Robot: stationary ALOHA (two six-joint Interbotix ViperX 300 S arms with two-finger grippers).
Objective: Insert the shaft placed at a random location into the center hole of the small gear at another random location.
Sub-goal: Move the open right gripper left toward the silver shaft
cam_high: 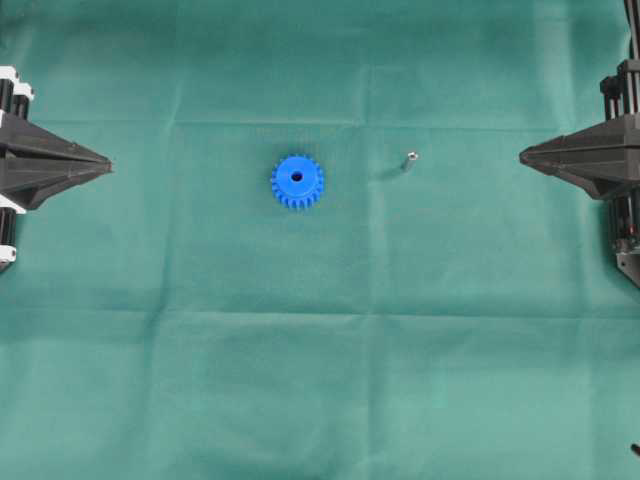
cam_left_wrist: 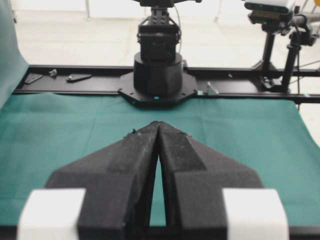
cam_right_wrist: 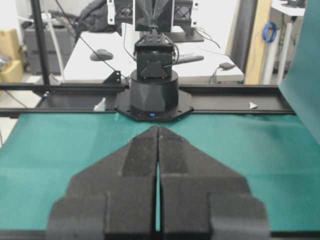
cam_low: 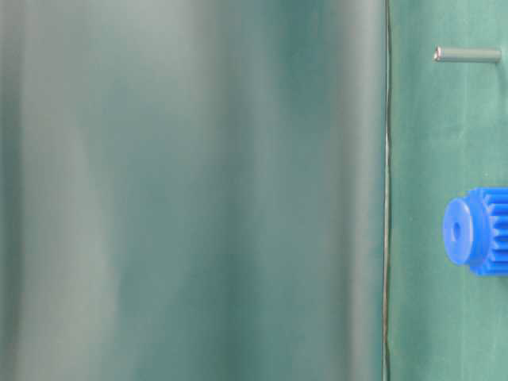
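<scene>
Overhead: shaft [cam_high: 410, 160] lies at 3 o'clock of the small gear [cam_high: 297, 181], standing roughly upright on the cloth. Right gripper [cam_high: 524, 155], clenched and empty, is the nearer; left gripper [cam_high: 108, 164] likewise clenched. Table-level: the pin reads upright, apart from the gear. Wrist views: both jaws pressed together, neither part visible.

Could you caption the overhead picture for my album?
Blue gear and small metal shaft lie apart on green cloth, between two closed grippers.
</scene>
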